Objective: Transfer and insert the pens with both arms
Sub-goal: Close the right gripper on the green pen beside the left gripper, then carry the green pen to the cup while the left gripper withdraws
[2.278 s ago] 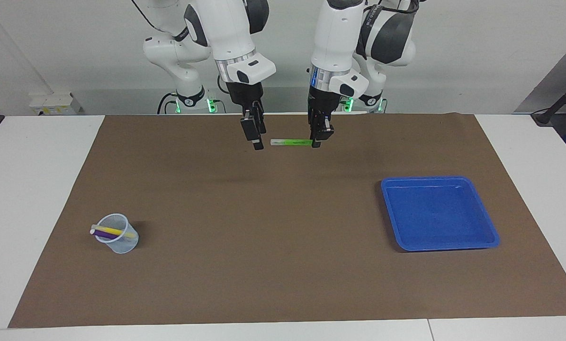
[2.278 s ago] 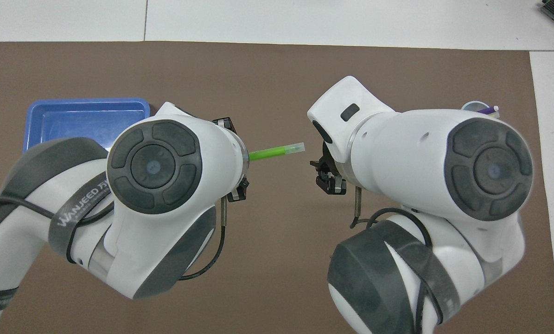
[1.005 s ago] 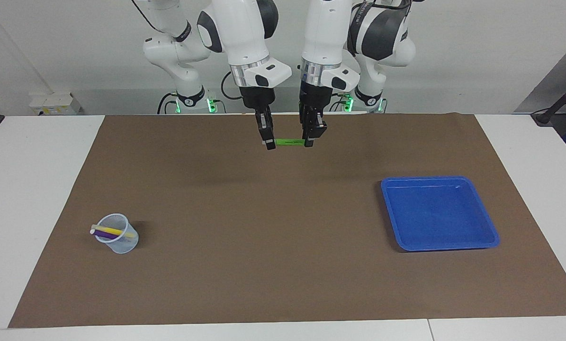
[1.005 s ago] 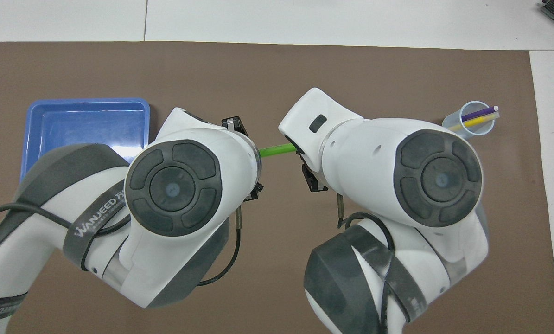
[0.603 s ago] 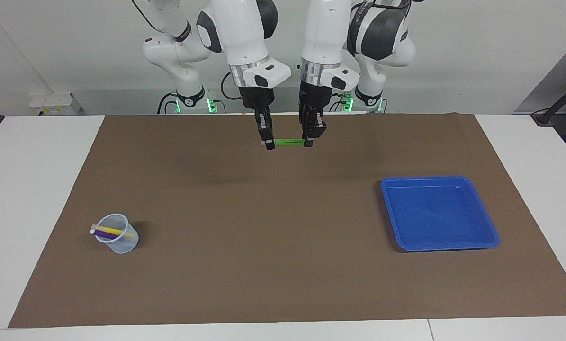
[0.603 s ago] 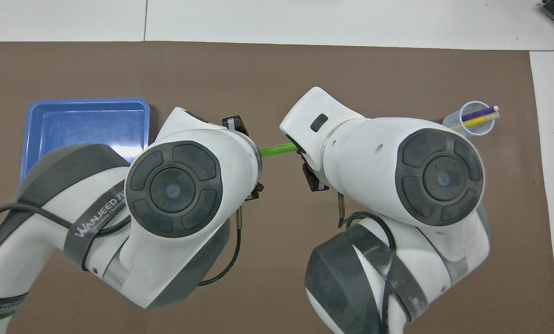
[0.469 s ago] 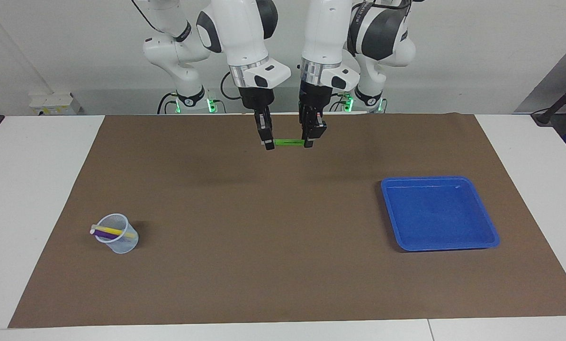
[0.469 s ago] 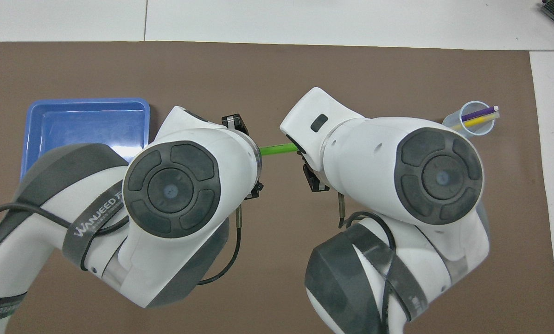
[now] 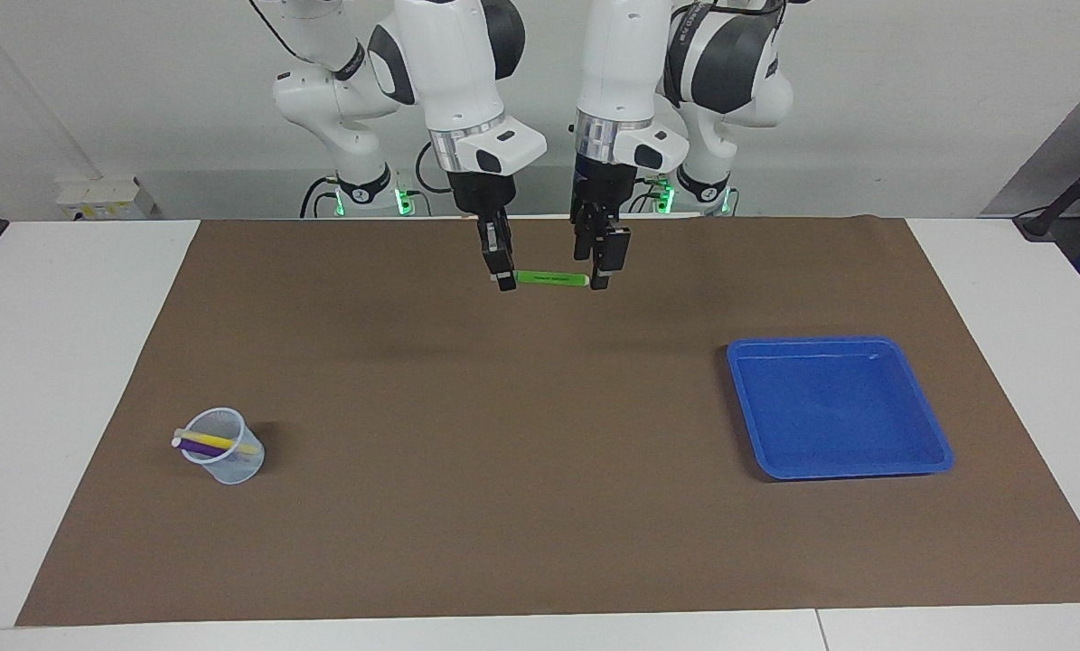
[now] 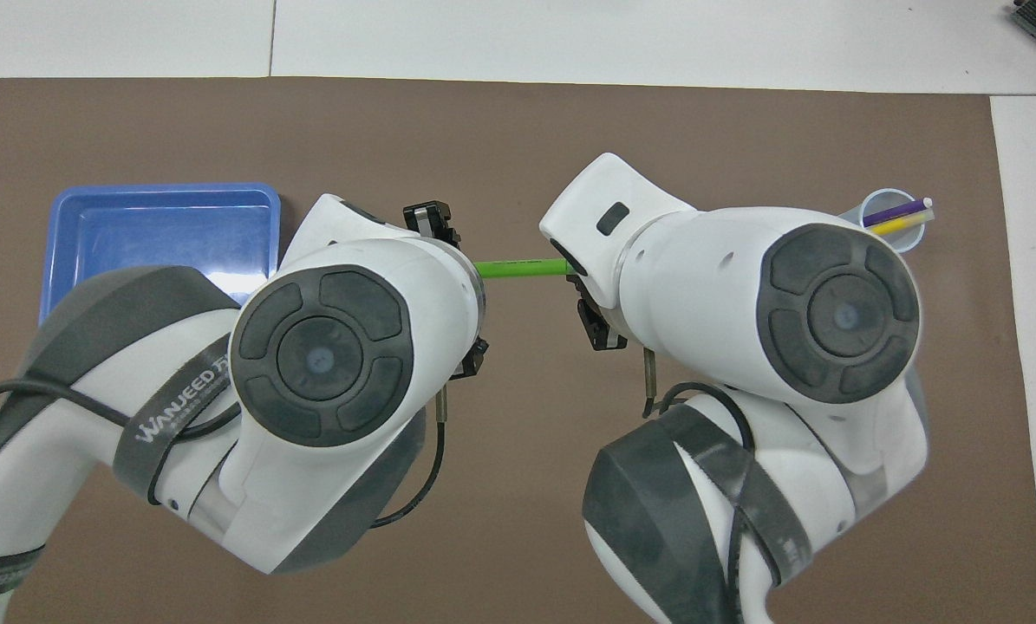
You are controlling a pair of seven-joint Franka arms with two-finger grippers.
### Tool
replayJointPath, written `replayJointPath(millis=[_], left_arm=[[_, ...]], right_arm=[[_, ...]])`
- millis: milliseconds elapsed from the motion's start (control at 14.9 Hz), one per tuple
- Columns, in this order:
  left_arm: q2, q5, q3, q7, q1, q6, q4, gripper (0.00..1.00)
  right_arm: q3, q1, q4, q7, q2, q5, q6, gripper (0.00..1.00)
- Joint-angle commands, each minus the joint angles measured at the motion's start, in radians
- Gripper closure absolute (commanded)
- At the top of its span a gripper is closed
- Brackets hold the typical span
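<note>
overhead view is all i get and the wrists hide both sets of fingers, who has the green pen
Observer: The right gripper is shut on one end of the green pen.
Operator: and the left one
Observer: The left gripper has its fingers apart at the pen's other end, not clamping it.
Operator: is the pen resting on anything
Observer: No, it hangs level in the air above the brown mat.

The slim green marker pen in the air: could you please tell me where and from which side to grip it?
Grip the slim green marker pen at its end toward the right arm, from straight above: it hangs level, and the right pincer clamps there.
</note>
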Motion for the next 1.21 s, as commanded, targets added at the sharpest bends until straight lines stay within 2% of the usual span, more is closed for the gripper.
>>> replayJointPath(millis=[0,201,469,804,1139], left_arm=[[-0.030,0.015,0.017,0.096,0.008,-0.012,-0.016,0.00],[-0.043,0.008,0.019,0.251,0.078,-0.033,-0.019,0.00],[-0.043,0.002,0.019,0.441,0.189,-0.051,-0.019,0.00],[-0.043,-0.017,0.020,0.792,0.337,-0.068,-0.019,0.00],[-0.043,-0.060,0.020,1.111,0.462,-0.074,-0.016,0.00]], right_arm=[[0.008,-0.042,0.005,-0.033,0.019,-0.036,-0.018,1.00],[0.008,-0.151,0.000,-0.164,0.022,-0.054,-0.108,1.00],[0.008,-0.343,-0.001,-0.279,0.022,-0.056,-0.119,1.00],[0.005,-0.534,-0.007,-0.273,0.017,-0.064,-0.154,1.00],[0.002,-0.624,-0.030,-0.203,0.013,-0.234,-0.165,1.00]])
